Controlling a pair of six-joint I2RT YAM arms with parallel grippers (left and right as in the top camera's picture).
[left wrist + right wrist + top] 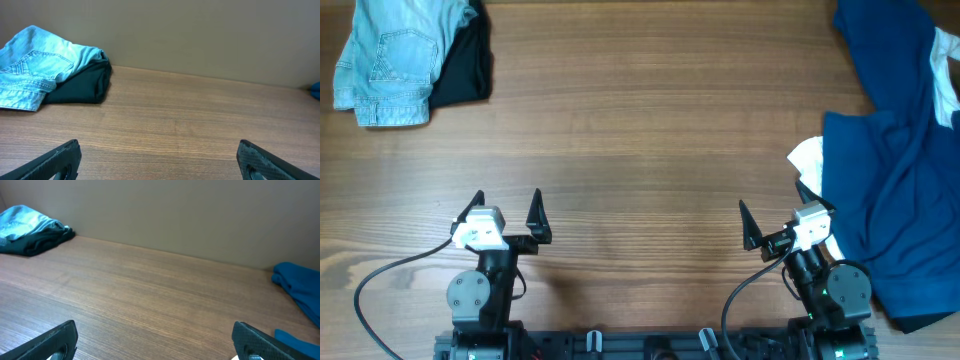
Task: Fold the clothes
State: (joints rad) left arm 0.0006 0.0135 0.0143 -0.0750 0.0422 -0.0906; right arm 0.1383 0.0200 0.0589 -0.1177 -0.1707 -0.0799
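Observation:
A large dark blue T-shirt (895,190) lies crumpled along the table's right side, with a white shirt (808,158) poking out at its left edge. It shows at the right of the right wrist view (300,285). A pale denim piece (390,55) lies on a black garment (465,60) at the far left corner; both show in the left wrist view, denim (35,67) and black (85,85). My left gripper (506,208) is open and empty near the front edge. My right gripper (782,213) is open and empty, just left of the blue T-shirt.
The wooden table (640,150) runs between the two clothes piles. A plain beige wall (200,35) stands behind the far edge. Black cables loop beside each arm base at the front.

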